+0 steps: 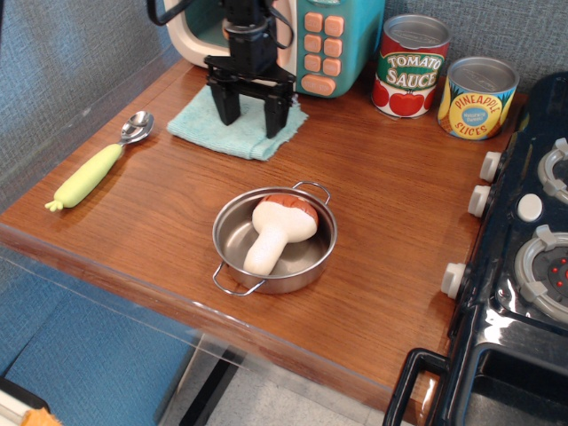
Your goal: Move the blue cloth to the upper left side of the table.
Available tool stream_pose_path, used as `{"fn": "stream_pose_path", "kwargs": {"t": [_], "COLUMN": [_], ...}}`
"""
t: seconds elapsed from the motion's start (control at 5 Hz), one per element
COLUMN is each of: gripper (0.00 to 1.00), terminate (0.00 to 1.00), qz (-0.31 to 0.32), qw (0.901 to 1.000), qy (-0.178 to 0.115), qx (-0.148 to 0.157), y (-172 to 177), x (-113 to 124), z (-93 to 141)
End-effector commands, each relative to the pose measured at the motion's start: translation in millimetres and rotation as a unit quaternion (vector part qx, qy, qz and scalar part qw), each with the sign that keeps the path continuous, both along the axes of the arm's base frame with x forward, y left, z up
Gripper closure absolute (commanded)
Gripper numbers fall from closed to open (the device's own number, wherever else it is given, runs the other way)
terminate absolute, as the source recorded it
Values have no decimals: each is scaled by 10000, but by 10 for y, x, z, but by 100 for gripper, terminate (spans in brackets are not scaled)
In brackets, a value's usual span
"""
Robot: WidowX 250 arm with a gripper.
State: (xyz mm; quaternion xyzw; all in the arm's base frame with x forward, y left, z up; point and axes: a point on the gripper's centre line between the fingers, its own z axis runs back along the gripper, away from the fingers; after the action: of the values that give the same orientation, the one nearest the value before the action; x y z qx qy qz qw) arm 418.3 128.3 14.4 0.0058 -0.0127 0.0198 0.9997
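The blue cloth (232,129) lies flat on the brown wooden table (390,231) at the back left, just in front of the toy microwave. My gripper (251,117) stands straight down over the cloth. Its two black fingers (227,105) are spread wide and their tips rest on the cloth's top. The part of the cloth under and behind the fingers is hidden.
A toy microwave (311,40) stands right behind the gripper. Tomato sauce (411,67) and pineapple (477,98) cans are at the back right. A steel pot (273,238) holding a toy mushroom sits mid-table. A green-handled spoon (96,164) lies at the left, and a black toy stove (524,257) at the right.
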Motion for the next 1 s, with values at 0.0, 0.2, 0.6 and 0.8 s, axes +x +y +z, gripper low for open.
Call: {"fn": "stream_pose_path", "kwargs": {"t": [0.0,0.2,0.6,0.8], "gripper": [0,0,0,0], "terminate": [0,0,0,0], "qz": [-119,-447,-911,-815], "qw": [9977,9968,9938,9934], "qy": [-504,-620,-506,-631], "qx": [-448,-220,400,497], "y": [-7,-170,-295,-319], "x": [26,23,-92,-185], "z": [508,774,912,928]}}
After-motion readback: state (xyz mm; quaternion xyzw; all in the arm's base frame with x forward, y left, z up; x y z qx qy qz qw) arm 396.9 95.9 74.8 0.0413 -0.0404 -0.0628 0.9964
